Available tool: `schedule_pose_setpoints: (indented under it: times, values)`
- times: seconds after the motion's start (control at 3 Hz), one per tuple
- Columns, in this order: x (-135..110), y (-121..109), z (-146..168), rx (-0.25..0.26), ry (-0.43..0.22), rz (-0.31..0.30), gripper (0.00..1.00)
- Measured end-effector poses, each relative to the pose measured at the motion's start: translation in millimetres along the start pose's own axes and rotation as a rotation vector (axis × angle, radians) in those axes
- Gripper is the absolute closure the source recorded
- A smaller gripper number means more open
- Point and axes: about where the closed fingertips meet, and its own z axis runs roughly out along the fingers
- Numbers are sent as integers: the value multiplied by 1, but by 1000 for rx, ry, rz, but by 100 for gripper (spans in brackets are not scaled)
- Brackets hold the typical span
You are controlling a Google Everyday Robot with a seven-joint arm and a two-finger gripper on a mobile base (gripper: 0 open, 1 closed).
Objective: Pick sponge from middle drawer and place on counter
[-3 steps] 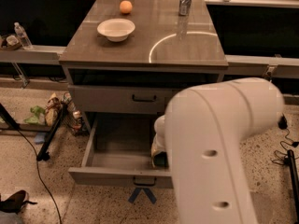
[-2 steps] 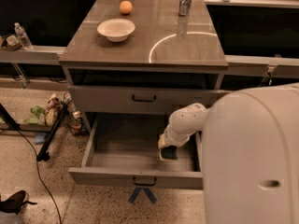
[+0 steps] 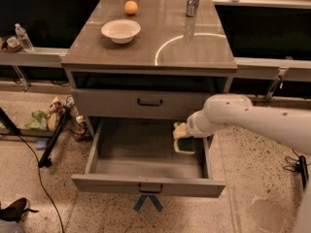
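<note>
1. Spanning the far centre, the counter (image 3: 194, 52) is glossy grey-brown with a curved light streak on its right half.
2. Middle drawer (image 3: 141, 152) stands pulled out toward the near side, grey tray mostly bare, black bar handle on the front panel.
3. White robot arm (image 3: 257, 120) extends from the right, over the drawer's right wall.
4. White bowl (image 3: 121, 30) sits on the counter's left part.
5. Gripper (image 3: 181, 131) is inside the drawer at its far right corner. It holds the sponge, but cannot tell how far open it is.
6. Sponge (image 3: 185, 146) is held in the gripper's jaws, green side toward the camera. They touch.
7. Orange fruit (image 3: 130, 7) sits beyond the bowl, by the counter's far edge.
</note>
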Motion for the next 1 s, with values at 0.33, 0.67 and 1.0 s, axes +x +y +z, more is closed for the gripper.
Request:
schedule_pose_setpoints:
  times: [0.33, 0.67, 1.0]
  values:
    - [-24, 0, -48, -82, -7, -37, 100]
    - [-50, 0, -103, -144, -7, -155, 100]
    - [-45, 3, -112, -160, 36, -222, 100]
